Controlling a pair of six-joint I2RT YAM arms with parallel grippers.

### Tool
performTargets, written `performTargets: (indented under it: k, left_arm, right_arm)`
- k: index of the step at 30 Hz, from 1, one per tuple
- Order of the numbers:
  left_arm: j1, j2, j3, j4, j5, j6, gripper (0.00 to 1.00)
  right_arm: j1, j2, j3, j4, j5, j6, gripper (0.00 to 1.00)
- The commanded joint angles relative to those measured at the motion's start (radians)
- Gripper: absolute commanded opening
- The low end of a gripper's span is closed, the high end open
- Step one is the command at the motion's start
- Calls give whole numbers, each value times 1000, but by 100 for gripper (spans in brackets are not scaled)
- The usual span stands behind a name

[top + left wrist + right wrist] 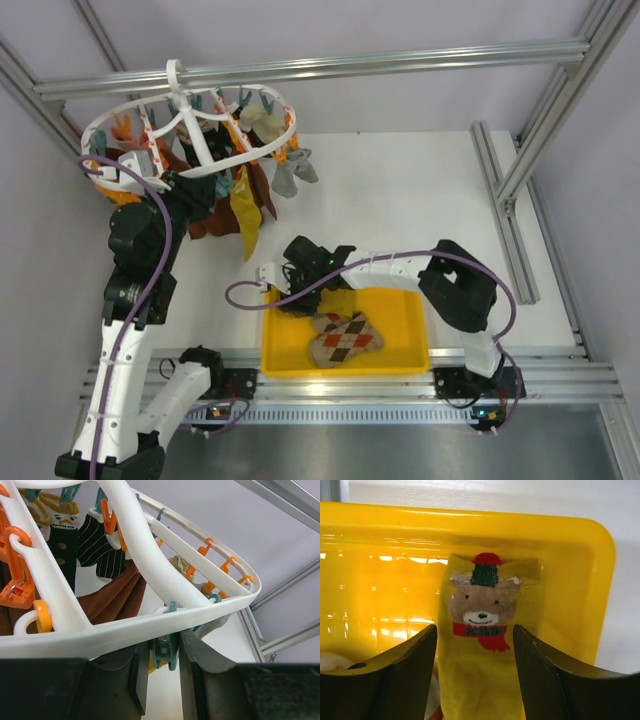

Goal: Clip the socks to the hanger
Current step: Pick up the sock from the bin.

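The round white hanger [289, 120] hangs at the back left from a bar; its rim [150, 625] fills the left wrist view. My left gripper [215, 185] reaches up under the rim, and its fingers [192, 680] close on a teal clip [167, 652] with a bit of yellow fabric behind it. A mustard-yellow sock [246, 215] hangs from the hanger. My right gripper [288, 296] is open, low over a yellow sock with a bear picture [485, 680] in the yellow tray [400, 300]. A tan argyle sock [345, 338] lies in the tray beside it.
Rust-brown socks [210, 215], a small grey sock [290, 175] and a striped dark sock [102, 545] hang from the hanger. Orange clips [17, 587] line its spokes. An aluminium frame rail [505, 210] runs along the table's right side.
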Motion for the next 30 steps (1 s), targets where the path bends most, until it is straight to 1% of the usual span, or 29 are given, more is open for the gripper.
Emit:
performTargets:
  k: [1,3,6,7,9,10,12,13,15,16,18,20,22,23,30]
  left_arm:
    - [11,-5,1,110,-46,-15,0]
    - [11,-4,-1,110,-48,-13,0]
    - [11,-2,2,110,-46,-10,0]
    - [11,-1,4,110,-43,-7,0]
    - [11,2,5,110,-42,-7,0]
    - [11,4,5,108,-40,-9,0]
    - [11,4,5,108,-37,-12,0]
    - [11,4,4,108,-36,-12,0]
    - [11,2,4,108,-31,-15,0]
    - [11,4,4,108,-29,-15,0]
    - [11,4,5,107,-29,-18,0]
    - [11,2,5,107,-23,-19,0]
    - [11,2,4,104,-26,-24,0]
    - [11,4,4,105,-26,-29,0]
    - [11,4,5,105,-29,-41,0]
  right_arm:
    - [18,46,40,68,69,24,60]
    - [19,68,55,56,83,37,59]
    - [19,88,51,48,64,41,52]
    - [24,86,41,47,63,37,44]
    - [25,75,11,54,48,31,33]
    - [24,47,-20,79,41,29,19]
    - [24,4,-51,115,26,32,3]
    - [19,-56,-86,161,8,37,0]
    - [9,-122,-120,226,-24,55,0]
    - [-5,-185,-139,284,-40,64,0]
    - [-27,-246,-153,338,-106,112,0]
    - [-62,-328,-179,494,-162,188,0]
    - [-96,-377,-184,594,-199,248,0]
    - [-100,-386,-174,657,-216,301,0]
    - [-129,-400,-13,845,-206,497,0]
